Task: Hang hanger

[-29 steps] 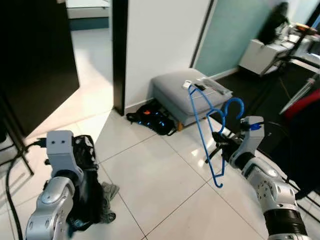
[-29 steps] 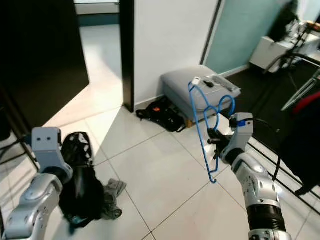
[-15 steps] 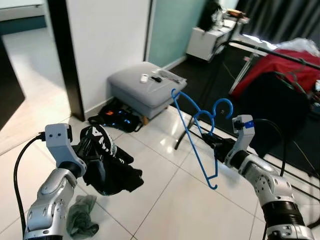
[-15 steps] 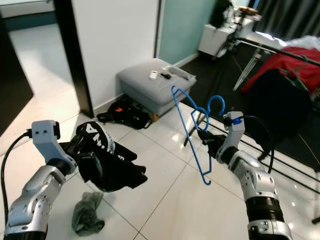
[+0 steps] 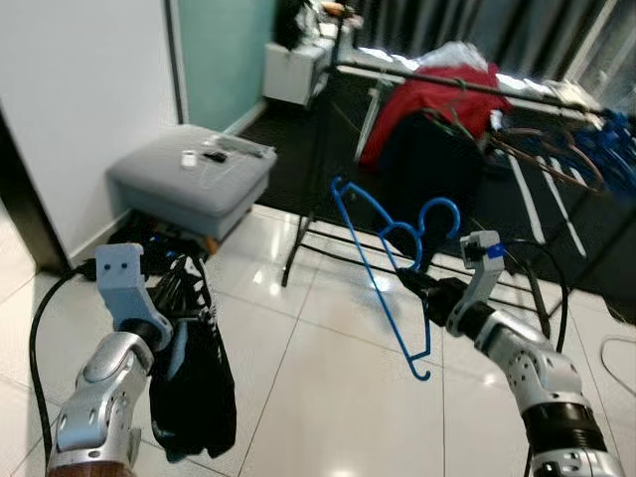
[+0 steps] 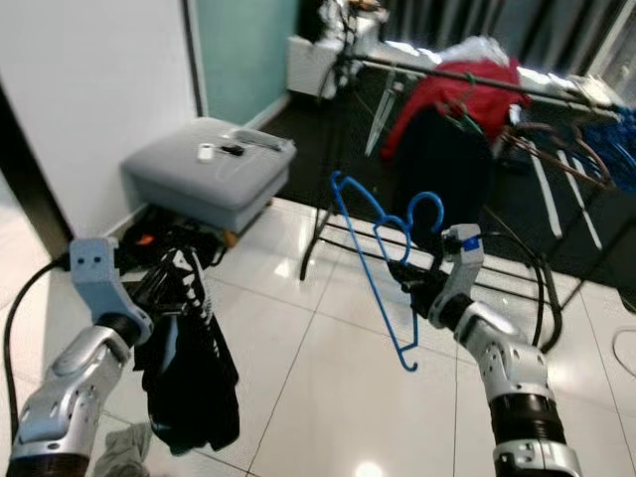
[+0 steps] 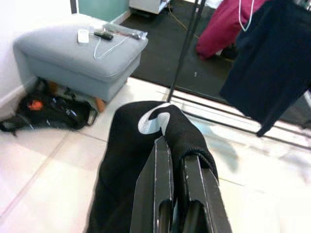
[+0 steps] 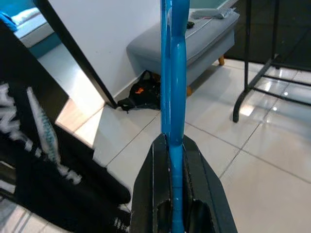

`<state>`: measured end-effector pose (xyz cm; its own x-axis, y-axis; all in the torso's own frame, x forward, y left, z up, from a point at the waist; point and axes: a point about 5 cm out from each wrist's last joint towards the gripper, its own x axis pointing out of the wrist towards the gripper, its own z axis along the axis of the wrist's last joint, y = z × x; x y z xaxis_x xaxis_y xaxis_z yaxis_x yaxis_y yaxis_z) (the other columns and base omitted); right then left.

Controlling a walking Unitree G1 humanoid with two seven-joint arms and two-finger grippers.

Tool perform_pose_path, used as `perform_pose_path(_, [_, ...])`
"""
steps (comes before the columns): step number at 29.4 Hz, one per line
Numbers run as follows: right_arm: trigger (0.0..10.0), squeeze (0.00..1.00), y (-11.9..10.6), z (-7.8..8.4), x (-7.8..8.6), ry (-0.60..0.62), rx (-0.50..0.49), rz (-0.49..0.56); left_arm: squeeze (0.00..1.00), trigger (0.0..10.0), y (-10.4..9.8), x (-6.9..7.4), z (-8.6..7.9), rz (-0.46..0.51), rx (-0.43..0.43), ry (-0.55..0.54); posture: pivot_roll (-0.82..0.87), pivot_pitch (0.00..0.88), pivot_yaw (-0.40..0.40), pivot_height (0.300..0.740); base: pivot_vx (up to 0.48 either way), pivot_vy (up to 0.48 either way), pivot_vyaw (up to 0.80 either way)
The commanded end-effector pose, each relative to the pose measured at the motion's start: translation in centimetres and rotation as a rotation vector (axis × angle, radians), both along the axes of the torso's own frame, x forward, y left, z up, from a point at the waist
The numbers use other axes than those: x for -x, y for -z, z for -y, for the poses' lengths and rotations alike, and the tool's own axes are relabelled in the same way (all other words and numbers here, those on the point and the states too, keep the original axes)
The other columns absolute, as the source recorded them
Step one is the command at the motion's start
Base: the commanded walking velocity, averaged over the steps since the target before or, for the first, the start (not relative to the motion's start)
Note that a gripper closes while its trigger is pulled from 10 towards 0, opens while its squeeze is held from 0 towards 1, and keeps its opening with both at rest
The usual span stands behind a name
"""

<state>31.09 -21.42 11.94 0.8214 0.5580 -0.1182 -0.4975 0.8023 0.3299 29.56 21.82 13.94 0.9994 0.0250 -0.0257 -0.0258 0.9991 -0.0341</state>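
So I've swung round and the clothes rack (image 5: 467, 87) is now in front of me. Right claw (image 5: 425, 288) is clamped on the blue hanger (image 5: 383, 263), just short of that rack. Left claw (image 7: 176, 194) grips a black shirt (image 5: 189, 373). Closing in next, I reckon.

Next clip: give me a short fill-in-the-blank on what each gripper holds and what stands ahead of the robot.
1. The right gripper is shut on a hanger whose colour is ____.
2. The left gripper is shut on a garment that is mostly ____ in colour.
3. Ahead, a dark garment hangs on a clothes ____.
4. Small items lie on top of the grey ____ beside the white wall.

Missing words: blue; black; rack; ottoman
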Motion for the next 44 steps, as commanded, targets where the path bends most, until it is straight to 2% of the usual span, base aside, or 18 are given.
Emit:
perform_pose_path(1, [10.0, 0.0, -0.9, -1.2, 0.4, -0.104, 0.022, 0.057, 0.0, 10.0, -1.9, -0.7, -0.8, 0.032, -0.16, -0.049, -0.03, 0.0, -0.04, 0.74, 0.0, 0.0, 0.0])
perform_pose_path(4, [10.0, 0.0, -0.8, -2.3, 1.2, -0.194, 0.077, 0.075, 0.0, 10.0, -3.3, -1.4, -1.5, -0.018, -0.542, -0.036, -0.03, 0.0, -0.03, 0.74, 0.0, 0.0, 0.0])
perform_pose_path(6, [10.0, 0.0, -0.7, -2.7, 1.5, -0.219, 0.094, 0.081, 0.0, 10.0, -3.4, -1.7, -1.2, -0.1, -0.931, 0.162, -0.04, 0.0, -0.029, 0.74, 0.0, 0.0, 0.0])
perform_pose_path(7, [10.0, 0.0, -0.7, -2.7, 1.5, -0.219, 0.094, 0.081, 0.0, 10.0, -3.4, -1.7, -1.2, -0.1, -0.931, 0.162, -0.04, 0.0, -0.029, 0.74, 0.0, 0.0, 0.0])
perform_pose_path(8, [10.0, 0.0, -0.6, -2.9, 1.4, -0.22, 0.093, 0.079, 0.0, 10.0, -2.6, -0.7, -0.7, -0.195, -1.053, 0.405, -0.02, 0.0, -0.026, 0.74, 0.0, 0.0, 0.0])
perform_pose_path(10, [10.0, 0.0, -0.5, -3.1, 1.1, -0.22, 0.082, 0.072, 0.0, 10.0, -2.0, 1.2, 0.8, -0.344, -0.988, 0.758, -0.01, 0.0, -0.023, 0.74, 0.0, 0.0, 0.0])
perform_pose_path(11, [10.0, 0.0, -0.5, -3.1, 1.1, -0.22, 0.082, 0.072, 0.0, 10.0, -2.0, 1.2, 0.8, -0.344, -0.988, 0.758, -0.01, 0.0, -0.023, 0.74, 0.0, 0.0, 0.0])
perform_pose_path(12, [10.0, 0.0, -0.5, -3.2, 1.0, -0.22, 0.074, 0.069, 0.0, 10.0, -1.0, 3.3, 2.1, -0.454, -0.943, 1.017, 0.01, 0.0, -0.033, 0.74, 0.0, 0.0, 0.0])
perform_pose_path(13, [10.0, 0.0, -0.5, -3.2, 1.0, -0.22, 0.074, 0.069, 0.0, 10.0, -1.0, 3.3, 2.1, -0.454, -0.943, 1.017, 0.01, 0.0, -0.033, 0.74, 0.0, 0.0, 0.0])
perform_pose_path(15, [10.0, 0.0, -0.4, -3.3, 0.9, -0.224, 0.066, 0.065, 0.0, 10.0, 0.2, 6.8, 3.6, -0.607, -0.884, 1.386, 0.01, 0.0, -0.018, 0.74, 0.0, 0.0, 0.0])
perform_pose_path(17, [10.0, 0.0, -0.4, -3.4, 0.9, -0.225, 0.063, 0.065, 0.0, 10.0, 0.5, 8.2, 3.9, -0.659, -0.858, 1.526, 0.01, 0.0, -0.018, 0.74, 0.0, 0.0, 0.0])
perform_pose_path(18, [10.0, 0.0, -0.4, -3.6, 0.9, -0.226, 0.066, 0.067, 0.0, 10.0, 0.8, 6.9, 3.0, -0.683, -0.986, 1.478, -0.02, 0.0, 0.008, 0.74, 0.0, 0.0, 0.0])
perform_pose_path(21, [10.0, 0.0, -0.5, -3.6, 1.2, -0.207, 0.071, 0.089, 0.0, 10.0, -0.1, 4.0, 1.8, -0.718, -1.03, 1.344, -0.02, 0.0, 0.02, 0.74, 0.0, 0.0, 0.0])
perform_pose_path(25, [10.0, 0.0, -0.6, -3.5, 1.4, -0.215, 0.068, 0.097, 0.0, 10.0, -0.8, 3.3, 1.7, -0.704, -1.08, 1.325, -0.02, 0.0, 0.02, 0.74, 0.0, 0.0, 0.0])
perform_pose_path(28, [10.0, 0.0, -1.3, -4.2, 2.8, -0.369, 0.104, 0.136, 0.0, 10.0, -1.8, 1.9, 0.4, -0.725, -1.155, 1.228, -0.02, 0.0, 0.032, 0.74, 0.0, 0.0, 0.0])
perform_pose_path(39, [10.0, 0.0, -3.7, -5.0, 5.9, -0.641, 0.101, 0.159, 0.0, 10.0, -3.0, 0.8, -2.3, -0.815, -1.147, 1.056, -0.02, 0.0, 0.042, 0.74, 0.0, 0.0, 0.0])
perform_pose_path(41, [10.0, 0.0, -3.4, -4.8, 7.3, -0.743, 0.214, 0.111, 0.0, 10.0, -4.2, -2.2, -3.5, -0.737, -1.104, 0.763, -0.03, 0.0, 0.04, 0.74, 0.0, 0.0, 0.0])
perform_pose_path(44, [10.0, 0.0, -3.2, -4.4, 7.7, -0.759, 0.258, 0.091, 0.0, 10.0, -4.8, -3.1, -3.9, -0.704, -1.081, 0.664, -0.03, 0.0, 0.04, 0.74, 0.0, 0.0, 0.0])
